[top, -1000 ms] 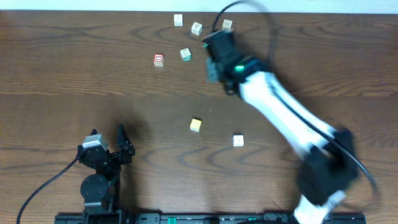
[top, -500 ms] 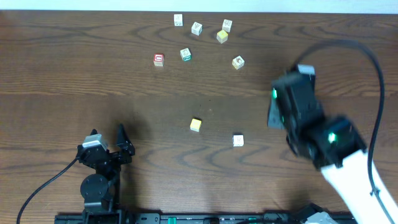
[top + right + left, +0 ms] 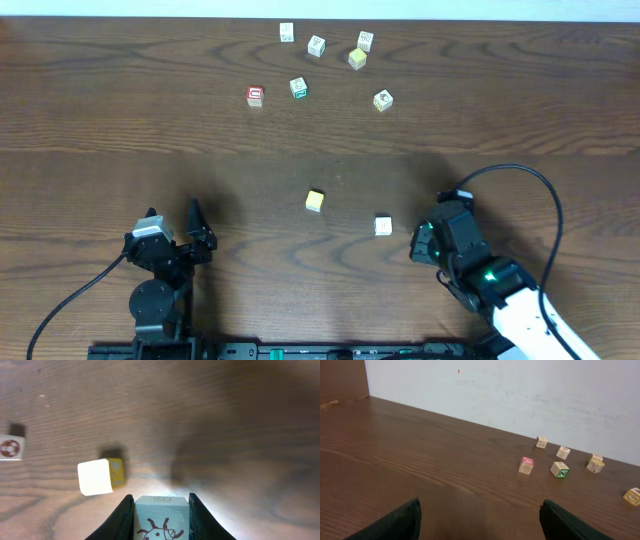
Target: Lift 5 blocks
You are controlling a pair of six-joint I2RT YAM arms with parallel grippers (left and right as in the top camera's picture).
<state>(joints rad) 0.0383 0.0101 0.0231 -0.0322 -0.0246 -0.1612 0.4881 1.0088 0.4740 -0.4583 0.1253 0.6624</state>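
Right gripper (image 3: pixel 161 505) is clamped on a whitish block (image 3: pixel 161 522), held off the table (image 3: pixel 100 120) near its front right. Yellow block (image 3: pixel 315 201) and second whitish block (image 3: pixel 383 225) sit mid-table; red-bordered block (image 3: pixel 255 96) lies farther back. Left gripper (image 3: pixel 480 527) stands wide apart

I see a dark brown wooden table (image 3: pixel 120 110) spread before me; a white wall (image 3: pixel 520 395) stands behind its far edge; a green-bordered cube (image 3: pixel 298 88) sits upright toward the back; a pale yellow cube (image 3: pixel 357 58) lies further back, to its right, apart from it.
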